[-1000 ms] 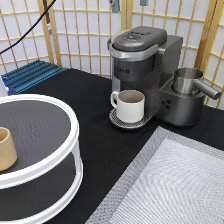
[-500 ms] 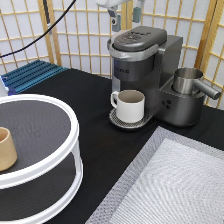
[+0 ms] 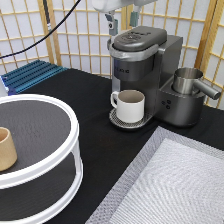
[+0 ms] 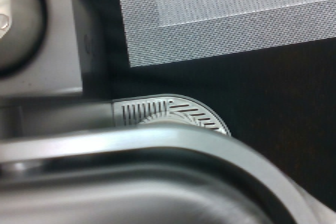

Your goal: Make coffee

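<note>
While the gripper (image 3: 121, 21) hangs at the exterior view's top, right above the brewer's (image 3: 145, 70) closed lid, its fingers stand apart with nothing between them.

No pod shows in either view, so where it sits, which way it points and how its long axis runs cannot be told. A mug (image 3: 129, 105) stands upright on the drip tray (image 3: 120, 121) under the brewer's head, handle toward the exterior view's left. Just beside the brewer, on the exterior view's right, is a steel pitcher (image 3: 189, 82), handle pointing right. At the exterior view's left, a tan cup (image 3: 7, 148) sits upright on a round white-rimmed stand (image 3: 40, 145). A grey mat (image 3: 170, 185) lies at the bottom right of the black table (image 3: 90, 95). From the wrist view, the lid (image 4: 150, 175), ridged tray (image 4: 169, 112) and mat (image 4: 225, 35) appear from above.
</note>
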